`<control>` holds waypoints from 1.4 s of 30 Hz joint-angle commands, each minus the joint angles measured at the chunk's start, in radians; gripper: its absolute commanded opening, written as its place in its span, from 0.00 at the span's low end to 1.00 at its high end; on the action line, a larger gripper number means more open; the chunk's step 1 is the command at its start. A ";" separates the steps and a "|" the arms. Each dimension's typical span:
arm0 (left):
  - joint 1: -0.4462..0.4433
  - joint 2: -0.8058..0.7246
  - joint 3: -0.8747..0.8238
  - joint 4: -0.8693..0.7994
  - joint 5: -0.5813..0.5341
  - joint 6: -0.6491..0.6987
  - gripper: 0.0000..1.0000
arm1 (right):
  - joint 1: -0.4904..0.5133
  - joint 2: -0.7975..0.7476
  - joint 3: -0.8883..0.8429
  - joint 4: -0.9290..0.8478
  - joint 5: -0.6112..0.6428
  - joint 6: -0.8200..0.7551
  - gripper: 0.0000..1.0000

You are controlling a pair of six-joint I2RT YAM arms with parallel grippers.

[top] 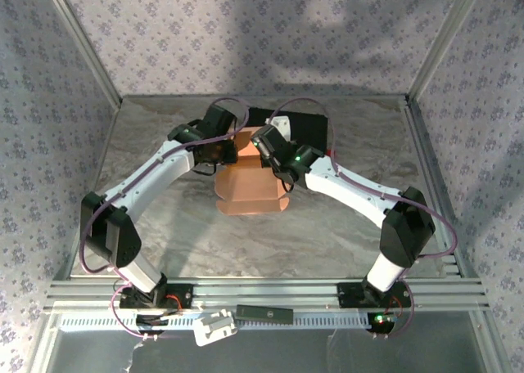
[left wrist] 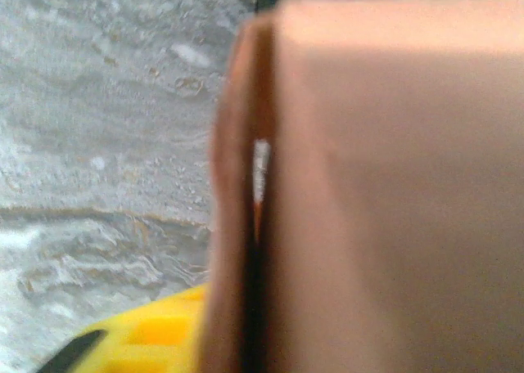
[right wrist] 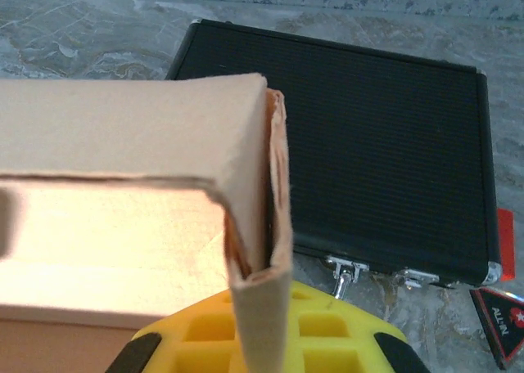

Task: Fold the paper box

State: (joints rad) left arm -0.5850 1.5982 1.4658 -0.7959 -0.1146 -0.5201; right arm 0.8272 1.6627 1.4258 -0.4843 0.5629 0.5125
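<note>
Well, the paper box [top: 250, 191] is already more box than sheet. From above it sits in the middle of the table [top: 164, 144], just in front of the black case [right wrist: 352, 136], with both my arms bent in over its far end. Its walls look raised, though its lid still hangs open at the near end, and I judge the bulk of the folding done.

What is left, as far as I can see, is the lid and the side walls. By my right gripper [right wrist: 266, 344] a wall has been doubled over at the corner, but the inner layer gapes from the outer one and its lower edge looks loose. That wall runs down between the dark parts on either side of my yellow gripper body, and the tips are cut off, so I cannot tell whether I am pinching it or standing apart. By my left gripper [left wrist: 143, 344] the other side shows the same doubled wall with a dark slit open along it. The cardboard is too close and blurred for me to say how that gripper stands.

I judge both liners need pressing flat and tucking home
</note>
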 commanded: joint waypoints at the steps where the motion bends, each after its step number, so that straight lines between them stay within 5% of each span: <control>1: -0.006 -0.091 -0.040 0.065 0.016 0.024 0.49 | -0.002 0.007 0.049 -0.087 0.025 0.067 0.00; 9: -0.006 -0.205 -0.125 0.184 -0.028 0.086 0.61 | -0.029 0.014 0.096 -0.182 -0.035 0.135 0.00; 17: -0.008 -0.172 -0.123 0.223 -0.058 0.132 0.56 | -0.031 0.036 0.142 -0.234 -0.071 0.164 0.00; 21: -0.011 -0.144 -0.110 0.234 -0.100 0.144 0.46 | -0.031 0.038 0.143 -0.238 -0.094 0.174 0.00; 28: -0.048 -0.091 -0.103 0.240 -0.229 0.161 0.00 | -0.029 0.037 0.137 -0.243 -0.120 0.204 0.00; 36: -0.121 -0.075 -0.115 0.219 -0.385 0.160 0.00 | -0.031 0.035 0.121 -0.266 -0.132 0.266 0.00; 39: -0.119 -0.093 -0.139 0.235 -0.346 0.167 0.27 | -0.039 0.027 0.116 -0.266 -0.144 0.275 0.00; 42: -0.114 -0.112 -0.169 0.254 -0.304 0.175 0.37 | -0.055 0.023 0.116 -0.271 -0.163 0.281 0.00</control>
State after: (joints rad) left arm -0.7025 1.5127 1.3216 -0.5552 -0.4335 -0.3611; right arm 0.7883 1.7020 1.5360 -0.7307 0.4175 0.7586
